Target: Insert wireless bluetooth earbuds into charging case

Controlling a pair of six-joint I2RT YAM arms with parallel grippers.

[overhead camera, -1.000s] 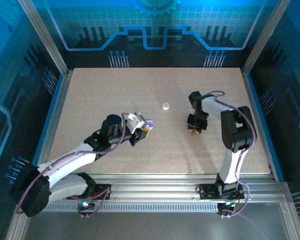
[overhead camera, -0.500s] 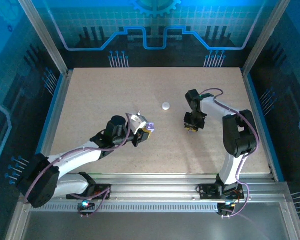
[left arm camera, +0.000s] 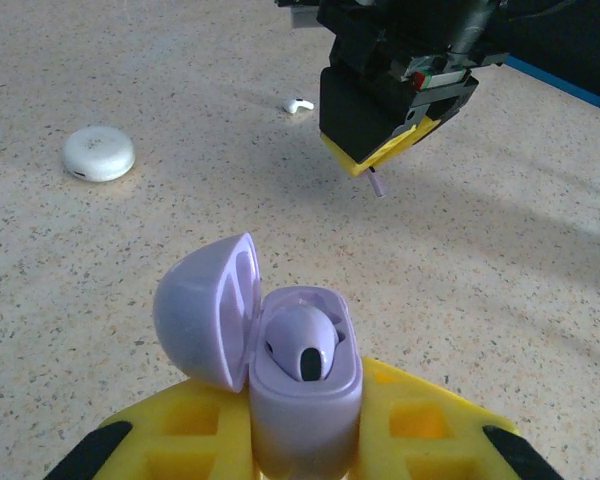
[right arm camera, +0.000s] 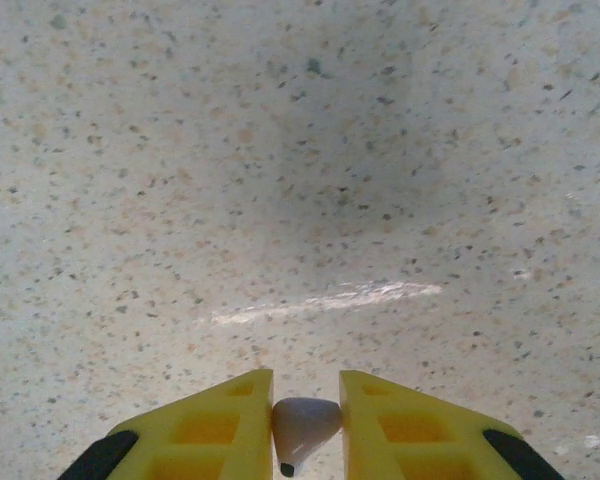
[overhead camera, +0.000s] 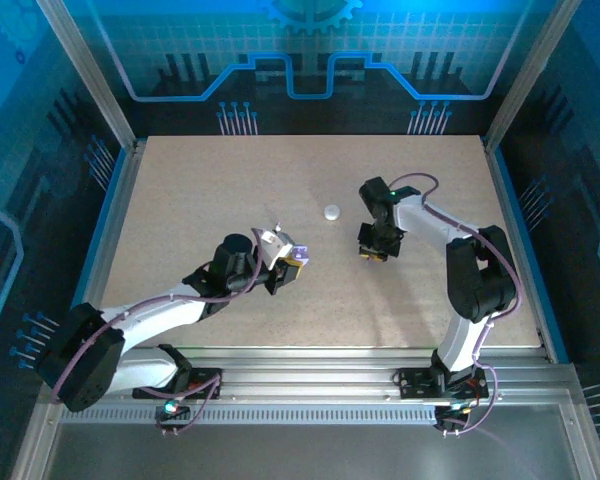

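Nearest the arm bases, the left fingers [overhead camera: 291, 260] are clamped on the lower body of the lavender case [left arm camera: 305, 385]. They hold it upright above the worktop [overhead camera: 200, 200] with its lid [left arm camera: 205, 310] swung open to one side. A seated bud [left arm camera: 302, 345] already fills one socket; the hollow behind it looks empty, though the angle leaves that uncertain. Over the last second these fingers have shifted only a little and then steadied. The larger change is farther out: the right fingers [left arm camera: 378, 160] have travelled leftward across the worktop toward the open case, closing a little of the gap, but the two are still apart. They are pinched shut on a carried bud [right arm camera: 302, 425], pale lavender, whose thin stem [left arm camera: 377, 185] pokes down below the yellow tips. I judge this to be the approach for the second insertion. The case is presented and waiting, and what remains is to line the stem up over the free socket and lower it in. Beyond the right fingers a small white bud [left arm camera: 298, 104] lies loose on the worktop, and off to its left sits a closed white case [left arm camera: 98, 153], well apart from both arms, so that pair looks not yet dealt with. No brand, label or lettering can be read on either case, the buds or the fingers, and the blue patterned back wall [overhead camera: 300, 60] carries circuit-style lines but no words.
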